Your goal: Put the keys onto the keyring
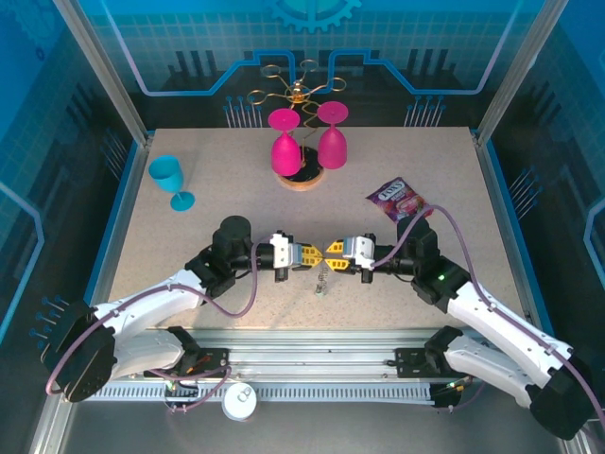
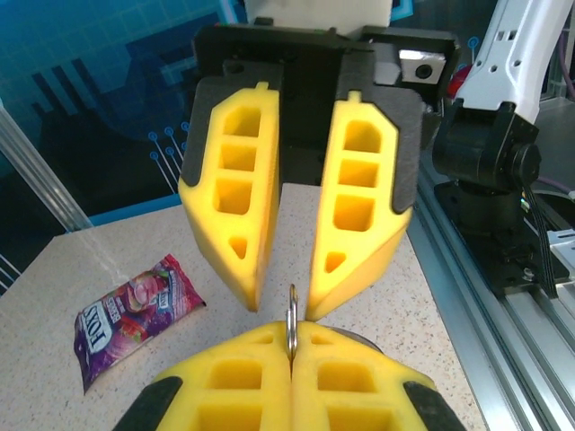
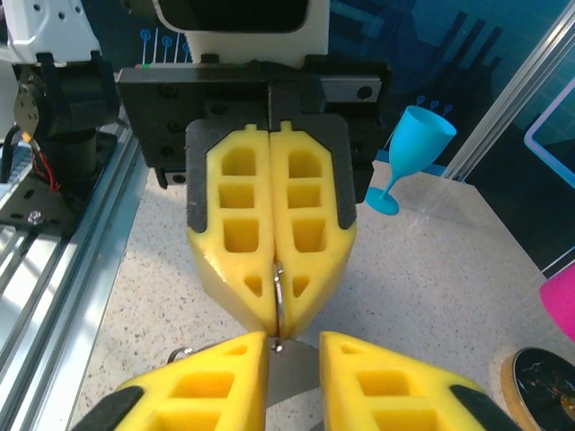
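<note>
The left end effector (image 2: 290,339) is closed fully on the keyring's thin silvery metal ring (image 2: 291,305), held above the speckled surface (image 2: 108,260). Just beyond, the right end effector (image 3: 292,346) is parted slightly, nothing gripped. The ring should be steadied while a key is threaded.

The left arm (image 1: 142,312) and right arm (image 1: 492,317) wear white shells with black joints and looping purple cables (image 1: 234,310). The left gripper (image 1: 317,255) and right gripper (image 1: 331,252) end in chunky yellow fingers (image 2: 238,193), pocketed, on black mounts.
</note>
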{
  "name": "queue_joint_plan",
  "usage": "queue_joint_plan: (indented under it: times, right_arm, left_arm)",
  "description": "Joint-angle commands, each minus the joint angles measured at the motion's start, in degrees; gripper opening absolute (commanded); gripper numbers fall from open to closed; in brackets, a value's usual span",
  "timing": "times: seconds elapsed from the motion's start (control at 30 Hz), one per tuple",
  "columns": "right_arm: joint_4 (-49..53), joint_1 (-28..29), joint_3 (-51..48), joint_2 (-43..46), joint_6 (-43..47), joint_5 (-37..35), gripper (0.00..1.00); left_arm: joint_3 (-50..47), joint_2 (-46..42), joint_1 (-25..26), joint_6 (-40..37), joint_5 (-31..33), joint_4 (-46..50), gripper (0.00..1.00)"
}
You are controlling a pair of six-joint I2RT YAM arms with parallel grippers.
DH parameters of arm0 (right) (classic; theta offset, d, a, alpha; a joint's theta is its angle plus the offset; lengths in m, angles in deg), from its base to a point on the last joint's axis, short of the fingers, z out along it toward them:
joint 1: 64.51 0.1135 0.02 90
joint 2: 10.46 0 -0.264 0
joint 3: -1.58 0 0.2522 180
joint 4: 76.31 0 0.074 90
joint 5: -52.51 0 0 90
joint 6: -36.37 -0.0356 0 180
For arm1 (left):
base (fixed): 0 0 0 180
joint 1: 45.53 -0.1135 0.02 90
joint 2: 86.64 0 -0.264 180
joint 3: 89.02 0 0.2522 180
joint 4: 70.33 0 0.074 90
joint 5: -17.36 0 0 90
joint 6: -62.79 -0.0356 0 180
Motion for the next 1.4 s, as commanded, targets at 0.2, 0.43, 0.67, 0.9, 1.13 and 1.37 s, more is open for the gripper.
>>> queue_joint_plan:
  times: [0.2,0.43,0.67,0.9,1.13,1.37]
  right_arm:
    - [-5.03,-0.04,0.06,-1.83,-2.24,3.54,0.08]
    - [3.66,0.13,3.87,-2.29,0.48,0.76,0.0]
    - [21.67,2.21,11.33,-4.21,8.03,-7.03,0.0]
    - [28.13,5.66,17.43,-8.23,10.47,-13.3,0.0]
    - [31.26,7.84,21.08,-11.43,10.95,-16.24,0.0]
    - [32.88,8.62,22.56,-12.61,11.33,-16.75,0.0]
  left_arm:
    - [-0.89,0.29,-0.13,1.13,-3.92,-6.28,0.0]
    - [-0.96,0.15,-0.15,1.95,1.65,-5.32,0.16]
    - [3.47,-1.47,-0.11,-3.37,6.34,11.43,0.13]
    - [5.0,-1.22,-0.1,-3.71,6.28,14.55,0.14]
    - [5.41,-1.04,-0.17,-3.9,5.89,14.55,0.11]
    - [5.6,-1.16,-0.09,-4.4,5.67,14.62,0.0]
